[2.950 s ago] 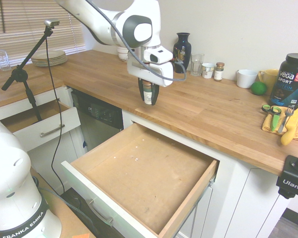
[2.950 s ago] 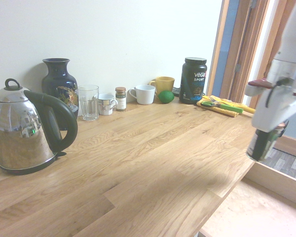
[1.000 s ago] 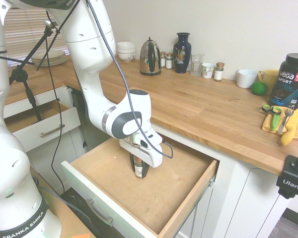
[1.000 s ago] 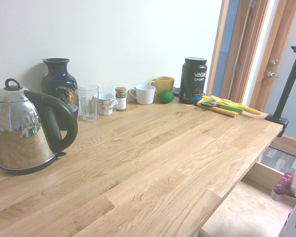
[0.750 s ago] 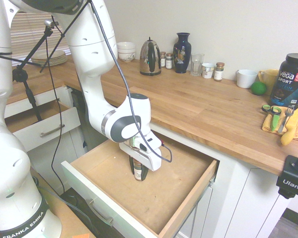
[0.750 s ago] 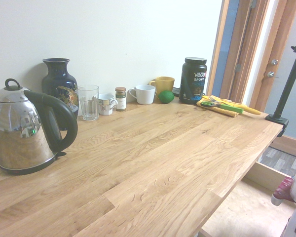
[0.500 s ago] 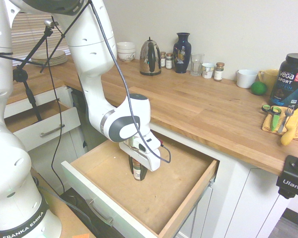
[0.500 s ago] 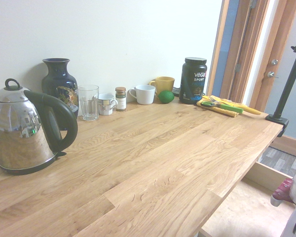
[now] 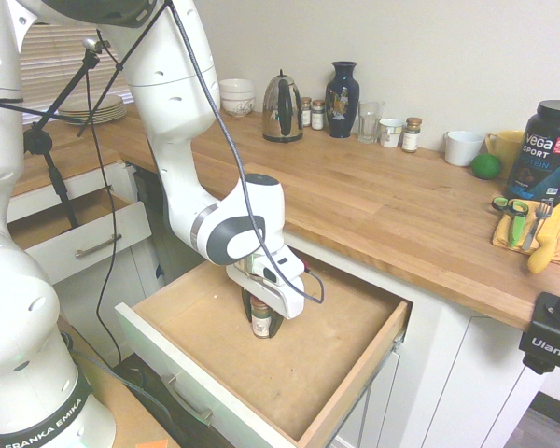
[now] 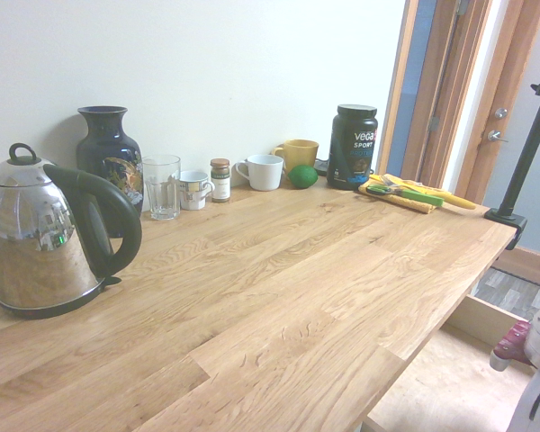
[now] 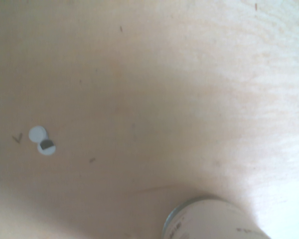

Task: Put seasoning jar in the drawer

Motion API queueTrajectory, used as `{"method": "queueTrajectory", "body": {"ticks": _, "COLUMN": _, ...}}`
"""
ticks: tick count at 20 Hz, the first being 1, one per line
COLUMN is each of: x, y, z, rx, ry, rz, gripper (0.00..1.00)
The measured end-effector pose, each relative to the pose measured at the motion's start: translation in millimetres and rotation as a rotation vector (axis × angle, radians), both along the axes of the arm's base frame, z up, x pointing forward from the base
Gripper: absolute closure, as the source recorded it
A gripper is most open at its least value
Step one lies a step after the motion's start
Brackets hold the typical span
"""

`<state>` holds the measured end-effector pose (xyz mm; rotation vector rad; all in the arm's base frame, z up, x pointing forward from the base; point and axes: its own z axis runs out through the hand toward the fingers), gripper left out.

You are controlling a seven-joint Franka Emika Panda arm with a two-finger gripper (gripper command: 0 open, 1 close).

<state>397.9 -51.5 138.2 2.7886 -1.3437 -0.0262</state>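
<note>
And here's the seasoning jar point(image 9: 261, 327), upright inside the big pulled-out drawer point(image 9: 325, 362), down at its wooden bottom or very near it, with the pincer point(image 9: 262, 320) right around it. Is it gripped, or let go? I can't tell; the two are too close together to call.

Now, how should this little one handle? Light, I'd say, and stiff all over; that glass won't give under a squeeze, but it could be slick, and a hard knock could chip it. The place to take it is round the straight body, over the label, one side against the other, keeping it upright. Pinch too high at the lid and it might swing; let go above the wood and it might tip.

What are we missing? The lid is largely lost under the wrist, and the contact between base and wood is hard to make out. Over in the second exterior view, no jar in that drawer at all, just a corner of the wood. The wrist view cuts the jar off at its edge, soft and blurry, with two small white discs point(image 11: 38, 134) lying well apart from it.
</note>
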Motion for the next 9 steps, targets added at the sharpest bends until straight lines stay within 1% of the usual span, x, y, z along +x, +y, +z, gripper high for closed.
{"method": "queueTrajectory", "body": {"ticks": 5, "x": 0.5, "y": -0.5, "z": 19.6, "rx": 0.001, "ry": -0.025, "rz": 0.002, "gripper": 0.00}}
{"method": "queueTrajectory", "body": {"ticks": 9, "x": -8.7, "y": -2.1, "z": 48.7, "rx": 0.003, "ry": -0.057, "rz": 0.009, "gripper": 0.00}}
